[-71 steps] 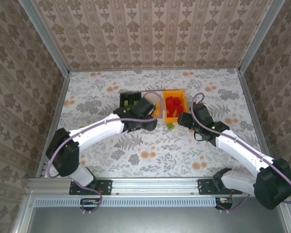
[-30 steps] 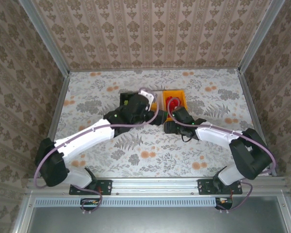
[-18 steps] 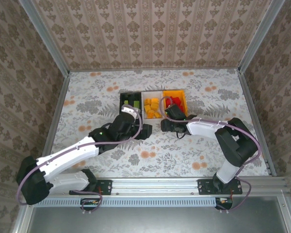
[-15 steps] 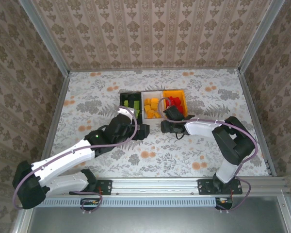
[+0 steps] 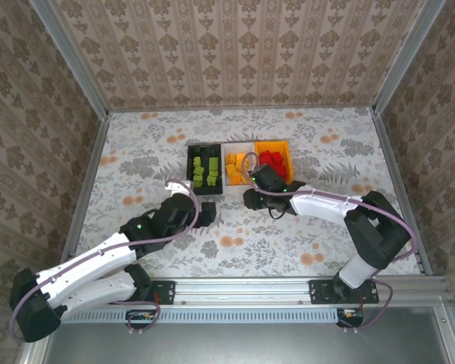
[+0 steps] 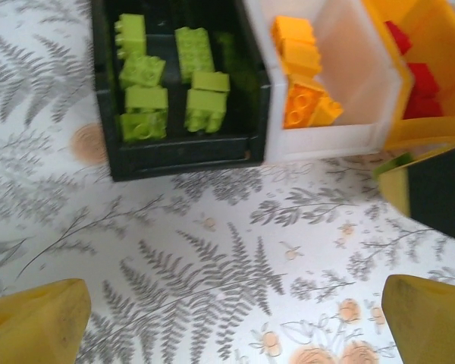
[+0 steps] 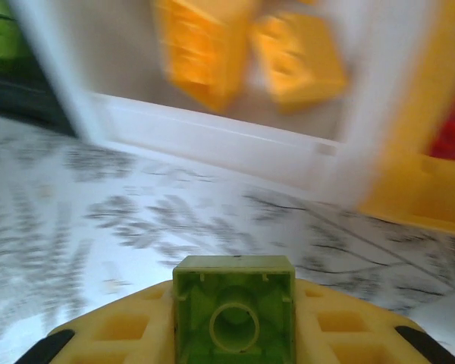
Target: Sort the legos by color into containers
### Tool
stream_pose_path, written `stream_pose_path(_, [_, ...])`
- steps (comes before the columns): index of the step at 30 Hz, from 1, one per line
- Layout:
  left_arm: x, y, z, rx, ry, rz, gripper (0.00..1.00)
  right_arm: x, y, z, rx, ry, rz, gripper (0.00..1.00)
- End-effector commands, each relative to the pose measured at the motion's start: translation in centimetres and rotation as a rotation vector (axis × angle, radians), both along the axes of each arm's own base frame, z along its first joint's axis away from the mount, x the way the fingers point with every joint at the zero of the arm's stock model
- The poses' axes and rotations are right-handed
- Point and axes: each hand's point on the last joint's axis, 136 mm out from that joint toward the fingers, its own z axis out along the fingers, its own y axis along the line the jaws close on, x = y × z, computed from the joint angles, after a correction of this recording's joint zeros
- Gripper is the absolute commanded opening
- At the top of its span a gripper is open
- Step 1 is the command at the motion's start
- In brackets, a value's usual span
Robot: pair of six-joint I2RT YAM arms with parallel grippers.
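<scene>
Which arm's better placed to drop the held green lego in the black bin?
Right. Right jaws are shut on the green lego, just in front of the white bin, next to the black bin of greens. Left jaws are open and empty.

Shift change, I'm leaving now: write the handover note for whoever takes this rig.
Left gripper: open, empty, over the table before the black bin.
Right gripper: shut on a lime green lego, near the white bin's front.
Done: green legos in black bin, orange legos in white bin, red legos in the orange-yellow bin.
To do: put the held lego in the black bin.
</scene>
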Motion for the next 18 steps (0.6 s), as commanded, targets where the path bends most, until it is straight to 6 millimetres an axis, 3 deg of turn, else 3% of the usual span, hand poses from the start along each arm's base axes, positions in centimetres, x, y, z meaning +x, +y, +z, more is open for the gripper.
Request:
stream_pose_path(1, [-0.7,2.6,-1.7,0.013,0.035,0.097,1.0,-0.3,4.6,4.7,0.106,-0.038,0.122,0.3])
stream_pose_path(3, [-1.2,3.2,-2.4,0.002,0.05,0.111,1.0,1.0,6.8,6.5,0.146,-0.058,0.141,0.31])
stream_pose_path(6, [-1.8,3.8,-3.0,-0.017,0.064,0.125,1.0,3.8,9.0,7.5,0.159,-0.084,0.107,0.31])
stream_pose_path(13, [-2.7,4.7,-3.4,-0.041,0.085,0.141,1.0,10.6,12.0,6.7,0.098,-0.143,-0.022,0.34])
stream_pose_path(18, [-2.9,5.1,-3.3,-0.038,0.083,0.143,1.0,13.4,12.8,6.1,0.025,-0.177,-0.063,0.41])
